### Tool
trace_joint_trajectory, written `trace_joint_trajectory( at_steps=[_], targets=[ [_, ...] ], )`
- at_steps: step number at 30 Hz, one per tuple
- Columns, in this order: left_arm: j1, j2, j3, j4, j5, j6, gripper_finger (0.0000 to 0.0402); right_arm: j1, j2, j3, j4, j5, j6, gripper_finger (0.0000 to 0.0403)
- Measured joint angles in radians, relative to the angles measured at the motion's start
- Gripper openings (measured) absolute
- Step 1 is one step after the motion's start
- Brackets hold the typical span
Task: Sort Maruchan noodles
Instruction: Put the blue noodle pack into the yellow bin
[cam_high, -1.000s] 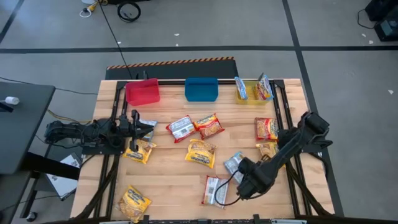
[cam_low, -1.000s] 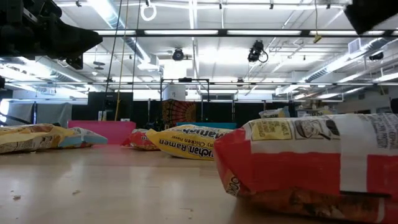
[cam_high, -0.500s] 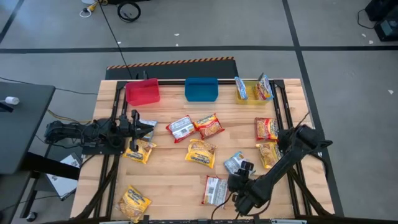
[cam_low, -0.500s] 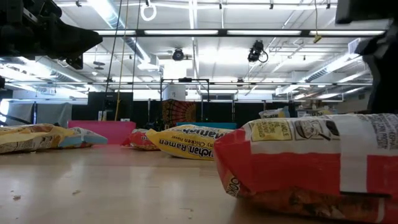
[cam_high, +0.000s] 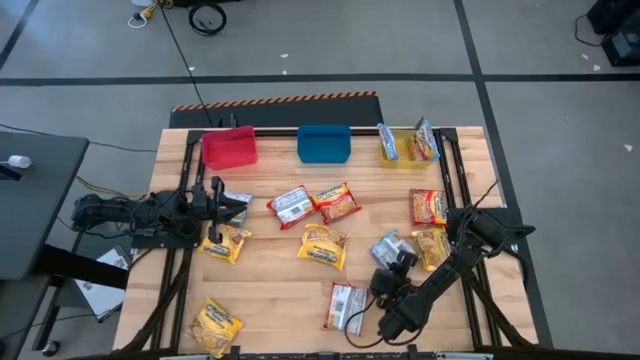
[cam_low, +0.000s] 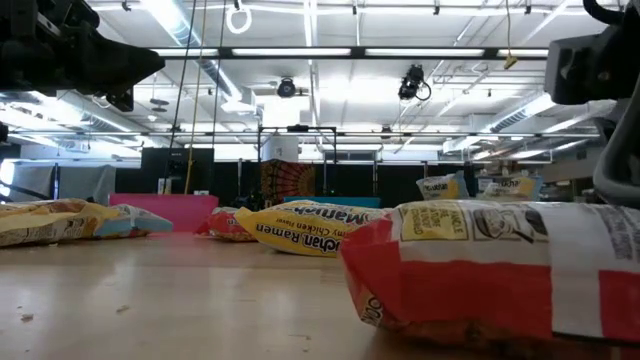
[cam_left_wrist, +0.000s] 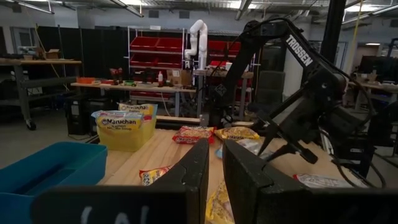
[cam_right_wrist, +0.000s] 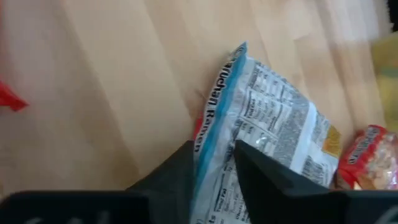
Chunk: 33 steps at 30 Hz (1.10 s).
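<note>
Ramen packets lie scattered flat on the wooden table (cam_high: 280, 280): yellow ones (cam_high: 322, 247) (cam_high: 222, 242) (cam_high: 215, 325), red ones (cam_high: 292, 206) (cam_high: 347, 306) (cam_high: 428, 207), and a pale blue one (cam_high: 237, 205). My right gripper (cam_high: 393, 262) is at the near right, closing on a blue-silver packet (cam_high: 388, 246). My left gripper (cam_high: 215, 192) waits at the left edge beside the pale blue packet, its fingers (cam_left_wrist: 200, 163) close together on nothing. Two packets (cam_high: 387, 142) (cam_high: 426, 140) stand in the yellow bin (cam_high: 404, 156). My right gripper (cam_right_wrist: 214, 163) has the blue-silver packet between its two fingers (cam_right_wrist: 260, 169) at one end (cam_right_wrist: 211, 146). The rest of the packet (cam_right_wrist: 273, 121) sticks out forward past the fingertips. It still lies on the wood. One seam or the full thickness, I cannot tell.
A red bin (cam_high: 229, 147), a blue bin (cam_high: 324, 143) and the yellow bin stand in a row along the far edge. A red packet (cam_low: 500, 270) lies right in front of the low camera. A yellow-orange packet (cam_high: 432, 247) lies just right of the blue-silver one. Bare wood shows near the middle.
My right gripper has moved from near the table's near edge toward the far edge and has come down. The blue-silver packet has gone with it, a little farther and to the right. The red packet close to the low camera has shifted slightly.
</note>
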Motion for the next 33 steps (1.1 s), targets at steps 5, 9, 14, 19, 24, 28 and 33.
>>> trace_joint_trajectory(
  at_steps=[5,9,14,19,24,28,33],
  targets=[
    [0.0,0.0,0.0,0.0,0.0,0.0,0.0052,0.0,-0.002,-0.013,-0.016,0.001,0.006,0.0014],
    [0.0,0.0,0.0,0.0,0.0,0.0,0.0052,-0.006,-0.017,-0.013,-0.045,0.001,0.074,0.001],
    [0.0,0.0,0.0,0.0,0.0,0.0,0.0052,-0.01,-0.139,0.008,-0.161,0.105,0.178,0.0006],
    [0.0,0.0,0.0,0.0,0.0,0.0,0.0052,-0.028,-0.325,0.008,-0.293,0.214,0.307,0.0004],
    [0.0,0.0,0.0,0.0,0.0,0.0,0.0052,-0.085,-0.489,0.008,-0.374,0.294,0.361,0.0002],
    [0.0,0.0,0.0,0.0,0.0,0.0,0.0052,-0.174,-0.593,-0.003,-0.374,0.351,0.304,0.0002],
    [0.0,0.0,0.0,0.0,0.0,0.0,0.0052,-0.345,-0.702,-0.055,-0.374,0.406,0.2,0.0002]
  ],
)
